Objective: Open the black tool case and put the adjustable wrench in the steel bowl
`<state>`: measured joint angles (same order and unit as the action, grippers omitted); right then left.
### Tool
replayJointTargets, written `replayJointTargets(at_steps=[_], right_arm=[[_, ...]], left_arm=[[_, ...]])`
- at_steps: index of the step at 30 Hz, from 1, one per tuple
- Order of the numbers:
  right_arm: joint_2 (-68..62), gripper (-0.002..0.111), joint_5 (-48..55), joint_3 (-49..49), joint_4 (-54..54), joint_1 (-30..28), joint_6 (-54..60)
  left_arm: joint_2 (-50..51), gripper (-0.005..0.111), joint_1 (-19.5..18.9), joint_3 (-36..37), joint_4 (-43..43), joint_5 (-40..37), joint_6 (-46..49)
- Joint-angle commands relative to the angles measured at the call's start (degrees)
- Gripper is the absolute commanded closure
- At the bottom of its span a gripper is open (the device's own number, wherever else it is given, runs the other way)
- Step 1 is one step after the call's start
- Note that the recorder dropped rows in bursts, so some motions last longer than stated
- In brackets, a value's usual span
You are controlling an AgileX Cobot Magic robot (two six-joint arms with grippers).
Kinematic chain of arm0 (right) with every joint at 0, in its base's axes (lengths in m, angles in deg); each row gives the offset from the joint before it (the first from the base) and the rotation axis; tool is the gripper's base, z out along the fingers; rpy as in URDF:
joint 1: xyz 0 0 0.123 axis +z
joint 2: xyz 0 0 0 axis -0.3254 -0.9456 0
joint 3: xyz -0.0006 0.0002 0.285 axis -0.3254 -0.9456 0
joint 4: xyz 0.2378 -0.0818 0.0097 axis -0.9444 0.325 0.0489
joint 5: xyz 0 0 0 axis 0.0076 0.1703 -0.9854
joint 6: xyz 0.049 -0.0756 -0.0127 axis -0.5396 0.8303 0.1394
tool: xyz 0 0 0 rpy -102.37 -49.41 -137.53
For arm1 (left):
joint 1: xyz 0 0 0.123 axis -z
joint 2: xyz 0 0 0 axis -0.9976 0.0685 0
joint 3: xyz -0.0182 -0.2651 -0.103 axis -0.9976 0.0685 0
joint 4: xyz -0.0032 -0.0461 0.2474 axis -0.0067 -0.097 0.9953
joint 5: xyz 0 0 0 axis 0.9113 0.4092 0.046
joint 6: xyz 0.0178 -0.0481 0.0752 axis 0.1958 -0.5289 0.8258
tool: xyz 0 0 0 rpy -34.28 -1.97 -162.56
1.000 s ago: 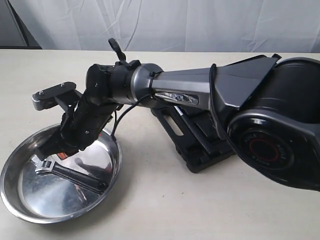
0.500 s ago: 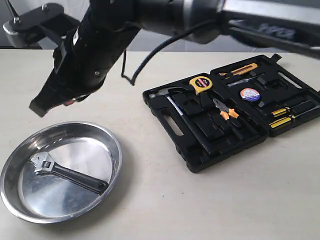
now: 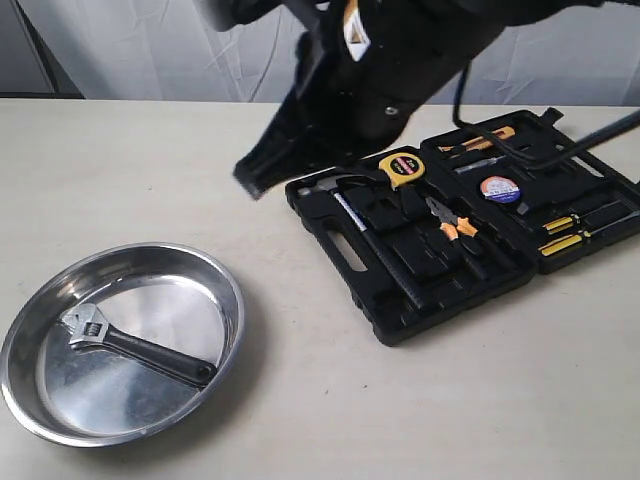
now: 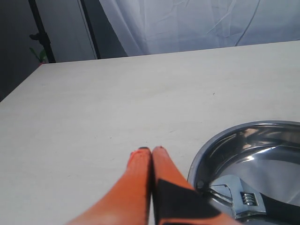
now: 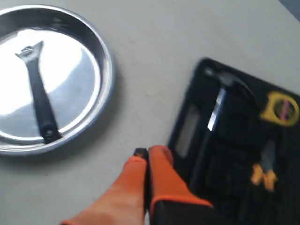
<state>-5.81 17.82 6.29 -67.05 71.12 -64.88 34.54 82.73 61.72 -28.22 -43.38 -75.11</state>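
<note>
The adjustable wrench [image 3: 140,347] lies inside the steel bowl [image 3: 170,290] at the front left, silver head to the left, and nothing touches it. To the right, the black tool case [image 3: 480,285] lies open flat. My right gripper [image 3: 255,178] hangs high above the table between bowl and case, shut and holding nothing. The right wrist view shows its orange fingertips [image 5: 159,154] pressed together over the case [image 5: 234,164] edge, with the bowl [image 5: 89,79] and wrench [image 5: 37,93] farther off. My left gripper [image 4: 151,150] is shut beside the bowl [image 4: 243,136] and wrench [image 4: 243,199].
The case holds a hammer [image 3: 375,245], a yellow tape measure [image 3: 402,165], orange-handled pliers [image 3: 450,225], a tape roll [image 3: 497,189] and yellow screwdrivers [image 3: 575,235]. A white curtain hangs behind the beige table [image 3: 300,400]. The left arm does not show in the exterior view.
My right arm has risen out of the bowl and swung right toward the case. The wrench stays lying in the bowl, free of the gripper.
</note>
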Motion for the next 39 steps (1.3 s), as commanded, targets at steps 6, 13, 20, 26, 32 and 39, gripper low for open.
replayJointTargets(at_steps=[6, 13, 20, 26, 32, 39], right_arm=[[13.5, 0.108, -3.7, -14.6, 20.8, -2.4, -24.4], [35.1, 0.108, -38.5, -42.8, 28.4, -10.5, -42.6], [53.7, 0.108, -54.7, -65.8, 28.6, -28.9, -45.9], [77.0, 0.108, -52.6, -79.9, 20.7, -44.1, -45.9], [87.7, 0.108, -38.7, -80.6, 6.5, -52.6, -46.1], [87.9, 0.108, -37.7, -80.6, 7.7, -54.8, -45.7]], left_arm=[[-0.2, 0.106, -0.1, -0.1, -0.4, 0.7, -0.3], [-0.2, 0.106, -0.1, -0.1, -0.4, 0.7, -0.3], [-0.2, 0.106, -0.1, -0.1, -0.4, 0.7, -0.3], [-0.2, 0.106, -0.1, -0.1, -0.4, 0.7, -0.3], [-0.2, 0.106, -0.1, -0.1, -0.4, 0.7, -0.3], [-0.2, 0.106, -0.1, -0.1, -0.4, 0.7, -0.3]])
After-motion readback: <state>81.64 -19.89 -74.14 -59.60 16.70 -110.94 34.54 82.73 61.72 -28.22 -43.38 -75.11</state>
